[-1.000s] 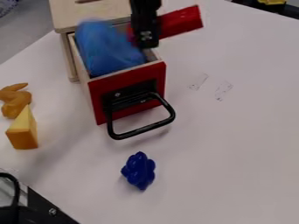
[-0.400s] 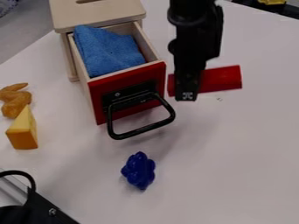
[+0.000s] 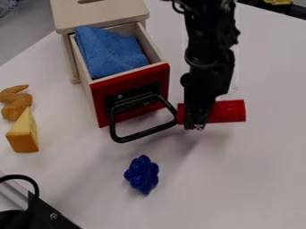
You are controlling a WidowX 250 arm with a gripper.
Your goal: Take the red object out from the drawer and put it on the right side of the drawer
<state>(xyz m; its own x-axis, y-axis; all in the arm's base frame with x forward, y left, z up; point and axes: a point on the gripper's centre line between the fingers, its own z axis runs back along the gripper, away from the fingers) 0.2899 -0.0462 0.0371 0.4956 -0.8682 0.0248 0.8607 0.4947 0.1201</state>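
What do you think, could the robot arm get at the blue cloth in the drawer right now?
Probably not directly: its pincer seems to hold the red object, which it would likely have to release first. Otherwise the way looks free: the drawer is open and nothing covers the blue cloth.

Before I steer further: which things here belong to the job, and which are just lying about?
Job:
red object, held in the gripper
open drawer

Lying about:
blue cloth, inside the drawer
brown figure
yellow wedge
dark blue piece
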